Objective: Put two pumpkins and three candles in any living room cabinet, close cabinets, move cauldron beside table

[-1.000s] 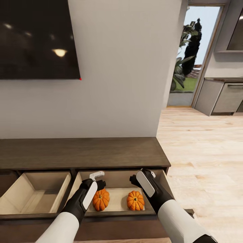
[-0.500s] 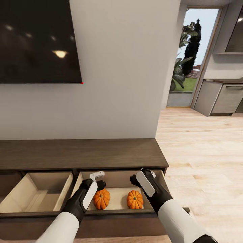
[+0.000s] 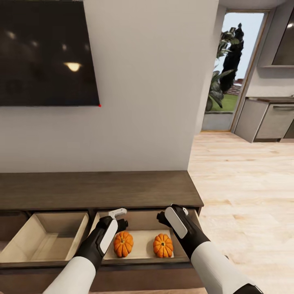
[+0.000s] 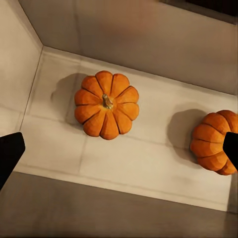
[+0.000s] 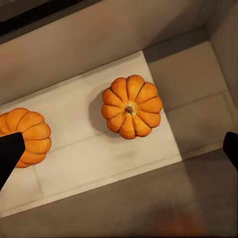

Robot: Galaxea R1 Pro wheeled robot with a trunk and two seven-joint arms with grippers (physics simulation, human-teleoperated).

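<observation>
Jaws of both grippers, left (image 3: 118, 217) and right (image 3: 173, 214), stand open and empty above two pumpkins (image 3: 123, 244) (image 3: 163, 246) lying apart on the open cabinet drawer (image 3: 139, 258) floor.

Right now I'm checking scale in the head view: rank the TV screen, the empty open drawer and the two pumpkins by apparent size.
1. TV screen, largest, partly cut off by the frame.
2. Empty open drawer.
3. The left pumpkin and right pumpkin: they look alike, so no ranking between them.
</observation>
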